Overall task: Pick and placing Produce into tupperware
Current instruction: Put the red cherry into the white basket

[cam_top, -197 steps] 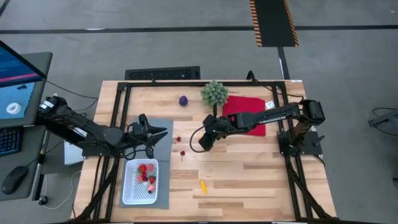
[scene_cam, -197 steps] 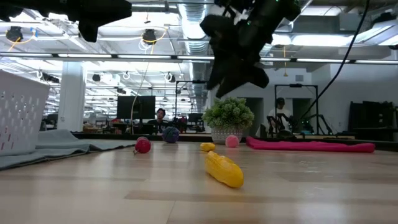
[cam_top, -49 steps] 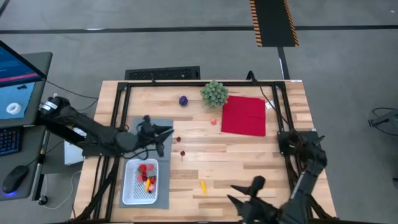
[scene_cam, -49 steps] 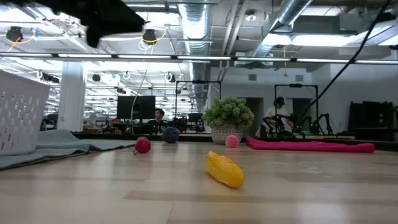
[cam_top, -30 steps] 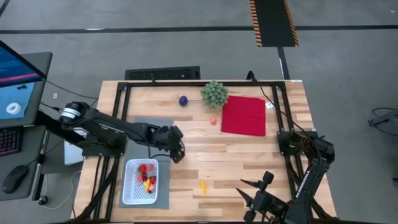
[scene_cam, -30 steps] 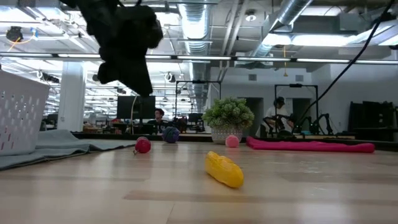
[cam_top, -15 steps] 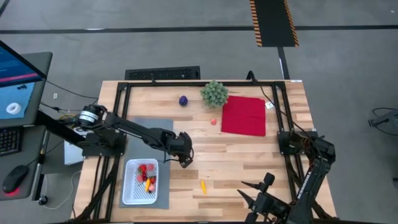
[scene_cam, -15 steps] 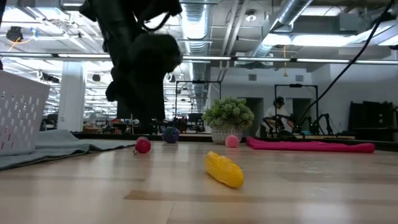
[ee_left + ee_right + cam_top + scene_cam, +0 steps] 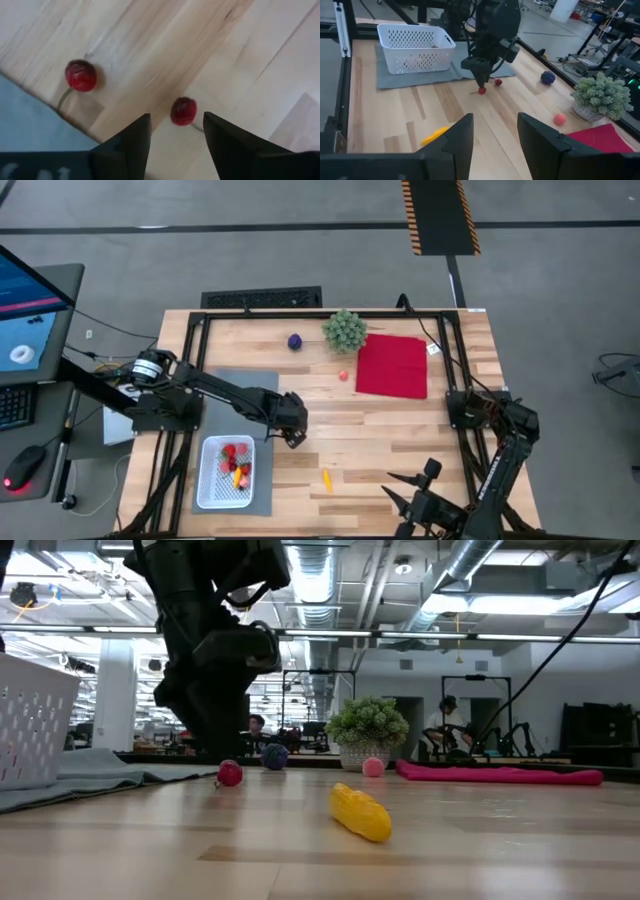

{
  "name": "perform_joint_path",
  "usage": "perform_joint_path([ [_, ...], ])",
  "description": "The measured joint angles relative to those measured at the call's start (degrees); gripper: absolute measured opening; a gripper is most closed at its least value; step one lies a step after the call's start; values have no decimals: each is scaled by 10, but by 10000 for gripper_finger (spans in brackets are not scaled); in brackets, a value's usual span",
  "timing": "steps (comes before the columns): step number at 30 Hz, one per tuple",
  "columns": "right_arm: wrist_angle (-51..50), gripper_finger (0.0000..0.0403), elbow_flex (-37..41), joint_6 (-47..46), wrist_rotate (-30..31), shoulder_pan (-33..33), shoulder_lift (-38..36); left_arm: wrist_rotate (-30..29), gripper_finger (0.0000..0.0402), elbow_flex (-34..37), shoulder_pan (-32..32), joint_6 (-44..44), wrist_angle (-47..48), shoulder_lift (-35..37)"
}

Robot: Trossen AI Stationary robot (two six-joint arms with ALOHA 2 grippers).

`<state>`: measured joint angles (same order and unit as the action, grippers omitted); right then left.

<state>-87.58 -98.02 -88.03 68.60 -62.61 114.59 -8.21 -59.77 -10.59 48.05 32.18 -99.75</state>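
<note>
The tupperware (image 9: 225, 472), a white perforated container, sits at the lower left of the high view on a grey mat (image 9: 262, 385), and it holds several red pieces and a yellow one. The rest of the produce lies loose on the wooden tabletop (image 9: 400, 440). A small dark red cherry (image 9: 183, 110) lies near the centre of the left wrist view, directly in front of the gap between the two fingers, and a second cherry (image 9: 80, 75) rests at that view's left, close to the mat's edge. A yellow piece (image 9: 326, 479) lies right of the tupperware in the lower middle of the high view (in the low view it is the nearest thing on the tabletop). A purple ball (image 9: 294, 341) sits near the top centre beside a green bushy plant (image 9: 344, 330), and a small pink piece (image 9: 343, 376) lies just left of a red cloth (image 9: 392, 366).

The left end effector (image 9: 293, 432) hangs low over the first cherry at centre left of the high view, its fingers parted around it and gripping nothing. The right end effector (image 9: 410, 498) waits at the bottom right edge of the high view, fingers spread and empty.
</note>
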Motion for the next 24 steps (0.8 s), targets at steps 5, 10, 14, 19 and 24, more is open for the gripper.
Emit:
perform_joint_path([
  [5,0,175,0,0,-2,0,0,20,163,0,0,-1,-16,-20],
  [10,0,175,0,0,-4,0,0,30,162,0,0,-3,-24,-36],
  [14,2,175,0,0,-4,0,0,23,150,0,0,-4,-27,-34],
  [19,7,175,0,2,-4,1,0,14,107,0,1,-13,-28,-33],
  [24,31,175,0,30,-4,1,0,1,40,0,2,-25,-30,-35],
])
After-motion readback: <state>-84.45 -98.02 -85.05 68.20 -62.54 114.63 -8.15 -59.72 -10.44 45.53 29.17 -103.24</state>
